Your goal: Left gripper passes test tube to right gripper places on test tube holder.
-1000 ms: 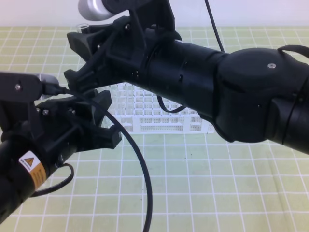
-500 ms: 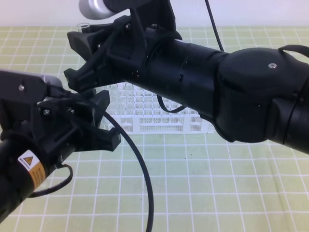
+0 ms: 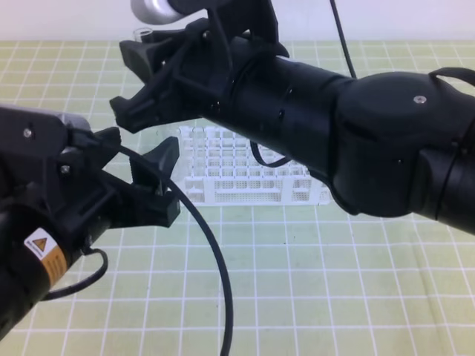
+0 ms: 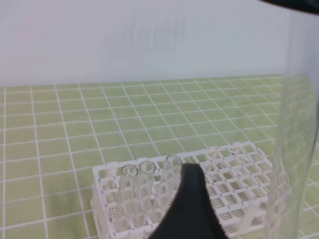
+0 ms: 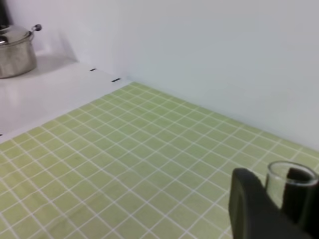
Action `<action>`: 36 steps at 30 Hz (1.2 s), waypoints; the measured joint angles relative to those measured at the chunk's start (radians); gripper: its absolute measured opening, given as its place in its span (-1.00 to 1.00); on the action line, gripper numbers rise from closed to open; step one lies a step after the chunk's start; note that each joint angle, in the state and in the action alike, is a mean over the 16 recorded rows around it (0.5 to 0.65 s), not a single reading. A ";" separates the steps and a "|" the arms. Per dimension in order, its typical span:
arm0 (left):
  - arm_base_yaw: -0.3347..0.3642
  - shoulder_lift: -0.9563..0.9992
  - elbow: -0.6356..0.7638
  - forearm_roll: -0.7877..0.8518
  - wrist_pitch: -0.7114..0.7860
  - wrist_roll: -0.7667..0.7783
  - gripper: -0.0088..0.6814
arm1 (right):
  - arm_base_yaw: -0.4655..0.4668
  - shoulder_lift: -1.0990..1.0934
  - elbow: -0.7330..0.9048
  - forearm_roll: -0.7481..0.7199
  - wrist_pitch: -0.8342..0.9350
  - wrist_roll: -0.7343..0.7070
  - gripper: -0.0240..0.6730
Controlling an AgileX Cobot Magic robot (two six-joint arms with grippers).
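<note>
My right gripper reaches across to the upper left and is shut on the test tube, held upright with its open rim above the claw. In the right wrist view that tube stands between the dark fingers. My left gripper sits just below and to the left, open, with its fingers spread and apart from the tube. From the left wrist camera the tube is a blurred clear column at the right, beside one black finger. The white test tube holder lies behind both claws.
Three other clear tubes stand in the near-left row of the rack. A black cable loops down from the left wrist. A steel pot sits on a white counter beyond the green grid mat.
The left gripper's fingers have spread apart and let go of the tube, dropping back slightly. The right gripper has shifted a little to the right and up with the tube in it.
</note>
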 joint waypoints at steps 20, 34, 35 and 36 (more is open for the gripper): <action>0.000 -0.428 0.016 -0.510 0.287 0.631 -0.91 | 0.000 -0.061 0.036 0.011 -0.123 -0.055 -0.65; 0.000 -0.939 0.275 -0.955 -0.017 1.032 -0.98 | 0.000 -0.083 0.085 0.013 -0.051 -0.056 -0.65; 0.000 -0.945 0.301 -0.973 -0.064 1.043 -0.98 | -0.001 -0.083 0.085 0.012 -0.044 -0.056 -0.65; 0.000 -0.948 0.328 -0.989 -0.110 1.052 -0.98 | -0.001 -0.083 0.085 0.011 -0.037 -0.056 -0.65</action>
